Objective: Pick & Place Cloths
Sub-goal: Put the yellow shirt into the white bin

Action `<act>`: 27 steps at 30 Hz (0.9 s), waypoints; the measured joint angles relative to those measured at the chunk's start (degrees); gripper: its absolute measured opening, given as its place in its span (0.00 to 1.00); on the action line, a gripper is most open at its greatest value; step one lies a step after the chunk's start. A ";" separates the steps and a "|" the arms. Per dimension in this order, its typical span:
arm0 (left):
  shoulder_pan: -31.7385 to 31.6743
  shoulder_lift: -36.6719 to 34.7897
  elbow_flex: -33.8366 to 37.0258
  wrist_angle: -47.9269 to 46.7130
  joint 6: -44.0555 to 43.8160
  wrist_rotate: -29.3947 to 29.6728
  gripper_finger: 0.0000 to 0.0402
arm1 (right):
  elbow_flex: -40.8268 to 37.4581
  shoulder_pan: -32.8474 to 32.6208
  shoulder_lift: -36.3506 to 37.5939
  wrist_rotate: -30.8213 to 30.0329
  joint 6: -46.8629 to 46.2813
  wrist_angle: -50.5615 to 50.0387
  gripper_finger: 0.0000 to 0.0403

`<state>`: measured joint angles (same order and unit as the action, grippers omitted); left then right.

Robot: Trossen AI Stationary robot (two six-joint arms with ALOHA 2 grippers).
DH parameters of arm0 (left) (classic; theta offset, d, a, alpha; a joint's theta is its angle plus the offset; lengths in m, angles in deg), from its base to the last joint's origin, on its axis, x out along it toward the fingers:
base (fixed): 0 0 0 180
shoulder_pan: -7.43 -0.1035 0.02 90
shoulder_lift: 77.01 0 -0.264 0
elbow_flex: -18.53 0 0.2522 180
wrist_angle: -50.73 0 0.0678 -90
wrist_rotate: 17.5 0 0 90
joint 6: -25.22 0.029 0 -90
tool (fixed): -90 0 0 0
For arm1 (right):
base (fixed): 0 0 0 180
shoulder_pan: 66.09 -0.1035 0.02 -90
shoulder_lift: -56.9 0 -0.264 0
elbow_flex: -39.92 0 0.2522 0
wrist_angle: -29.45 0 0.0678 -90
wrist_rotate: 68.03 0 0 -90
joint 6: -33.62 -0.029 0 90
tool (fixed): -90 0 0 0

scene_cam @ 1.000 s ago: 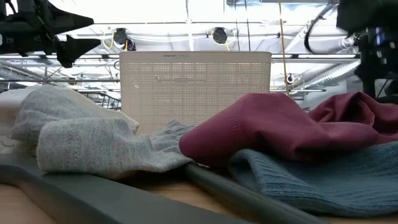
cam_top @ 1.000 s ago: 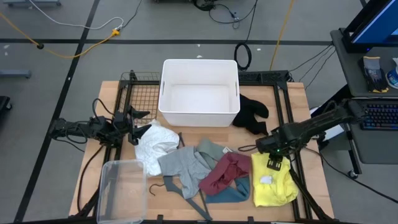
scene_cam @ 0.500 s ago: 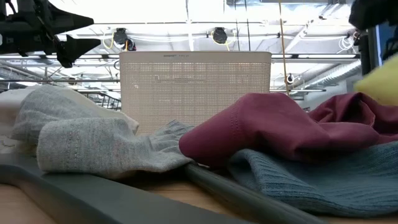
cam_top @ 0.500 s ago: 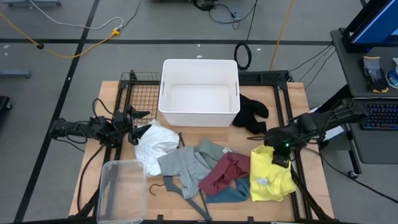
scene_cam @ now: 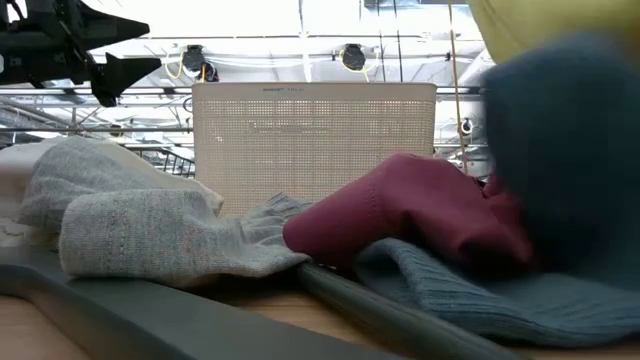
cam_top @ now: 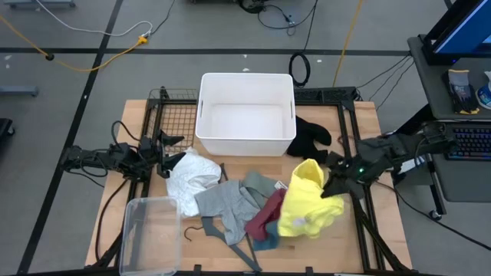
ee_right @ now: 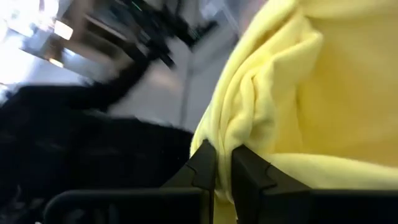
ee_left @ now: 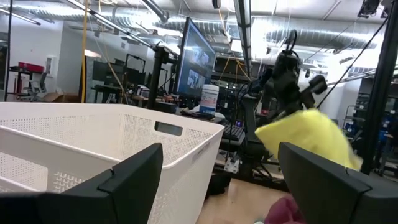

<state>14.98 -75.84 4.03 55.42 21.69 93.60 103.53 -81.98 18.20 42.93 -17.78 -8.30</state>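
Observation:
My right gripper [cam_top: 328,186] is shut on the yellow cloth [cam_top: 304,201], which hangs above the pile at the table's right. The maroon cloth [cam_top: 265,216], teal cloth [cam_top: 265,239], grey cloth [cam_top: 222,204], sage-green cloth [cam_top: 259,184] and white cloth [cam_top: 190,175] lie in a heap on the table's near middle. The black cloth [cam_top: 311,138] lies beside the white bin [cam_top: 246,115]. My left gripper [cam_top: 167,153] is open and empty at the table's left, beside the white cloth. My right gripper pinches a bunched fold of the yellow cloth [ee_right: 231,134] between its two fingers. The fingers come level from the table's right. The cloth is lifted and hangs to the left of and below the fingers, its lower part [cam_top: 295,224] over the maroon and teal cloths.
A clear plastic tub [cam_top: 151,234] stands at the near left corner. A thin grey hanger [cam_top: 230,234] lies among the cloths near the front edge. A black metal frame [cam_top: 349,123] rims the table.
My right gripper has risen from the table with the yellow cloth and swung toward the table's left and far side. The cloth has been lifted off the table at the near right and now drapes over the maroon and teal cloths.

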 joint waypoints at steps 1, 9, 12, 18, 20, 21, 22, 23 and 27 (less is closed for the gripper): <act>0.00 0.01 0.00 0.03 0.00 0.00 0.81 | 0.00 0.44 -0.01 -0.03 -0.01 2.74 0.04; -0.01 0.01 0.00 0.17 0.02 0.00 0.81 | 0.02 7.11 -1.65 0.15 1.35 25.72 0.04; -0.01 0.00 0.00 0.27 0.04 0.00 0.81 | 0.02 11.16 -3.08 1.20 1.47 33.75 0.04; -0.02 0.01 0.00 0.26 0.28 0.00 0.81 | 0.02 21.15 -7.16 3.38 1.05 49.13 0.04; -0.01 0.01 0.00 0.26 0.37 0.00 0.81 | 0.04 24.70 -8.87 3.75 0.29 53.87 0.04; 0.00 0.01 0.00 0.25 0.37 0.00 0.81 | 0.14 26.67 -9.87 5.00 -0.71 56.08 0.04; 0.00 0.00 0.00 0.26 0.37 0.00 0.81 | 0.54 28.73 -11.05 6.29 -1.75 57.48 0.04; -0.01 -0.01 0.00 0.26 0.37 0.00 0.81 | 1.21 30.68 -12.26 7.91 -2.63 58.36 0.04; 0.00 -0.01 0.00 0.26 0.37 0.00 0.81 | 6.98 37.15 -19.09 15.95 -2.73 57.86 0.04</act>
<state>14.98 -75.86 4.03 55.67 22.06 93.60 110.51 -44.83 -0.88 58.87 -20.51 49.56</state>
